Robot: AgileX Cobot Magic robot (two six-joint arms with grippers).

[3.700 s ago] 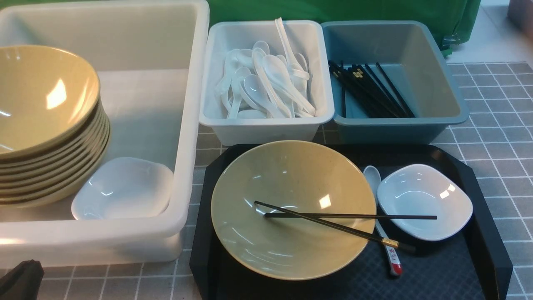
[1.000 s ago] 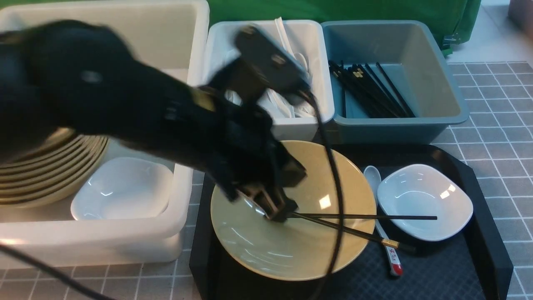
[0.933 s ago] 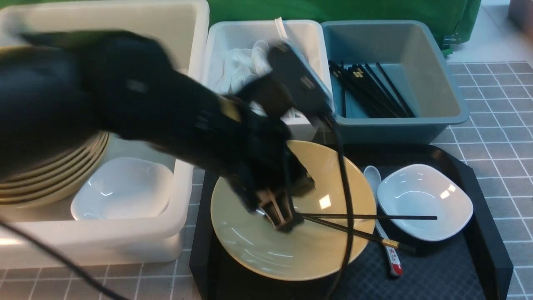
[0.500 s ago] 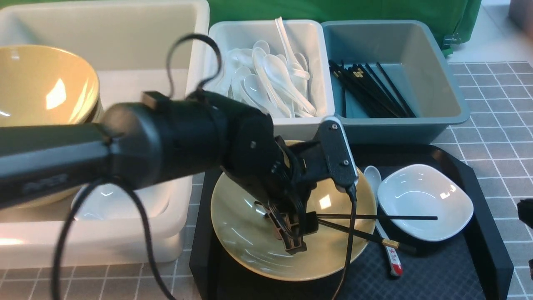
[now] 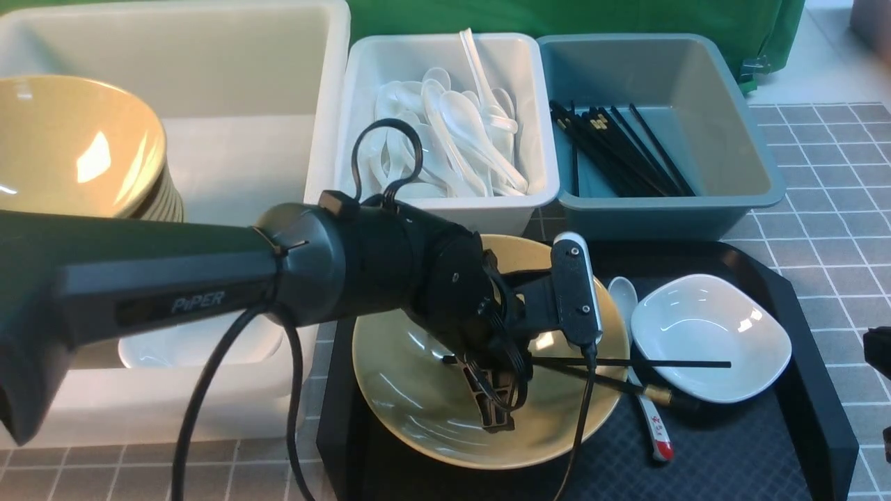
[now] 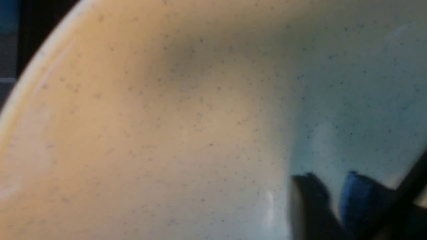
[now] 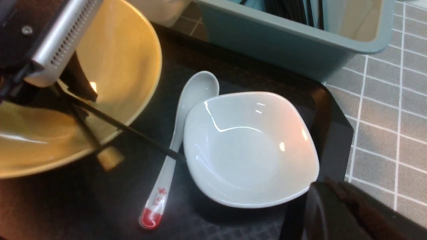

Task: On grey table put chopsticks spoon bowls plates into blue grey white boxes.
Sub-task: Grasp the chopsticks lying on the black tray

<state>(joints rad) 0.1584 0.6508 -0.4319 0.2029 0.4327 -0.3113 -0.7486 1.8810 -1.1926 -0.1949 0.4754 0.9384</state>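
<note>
Chopsticks (image 5: 661, 363) lie crossed over the bowl (image 5: 418, 424) on the tray (image 5: 766, 452), thick ends over the spoon (image 5: 658, 435) and plate (image 5: 710, 341). Left hand (image 5: 498, 414) sits at their thin ends; can't tell if it's clamped on them. Risk imo: grabs one stick, other slides off.

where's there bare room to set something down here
Bare grey table right of the blue-grey box and black tray; the tray's near right corner, before the small plate. Crowded: the bowl, with chopsticks and left fingers.
</note>
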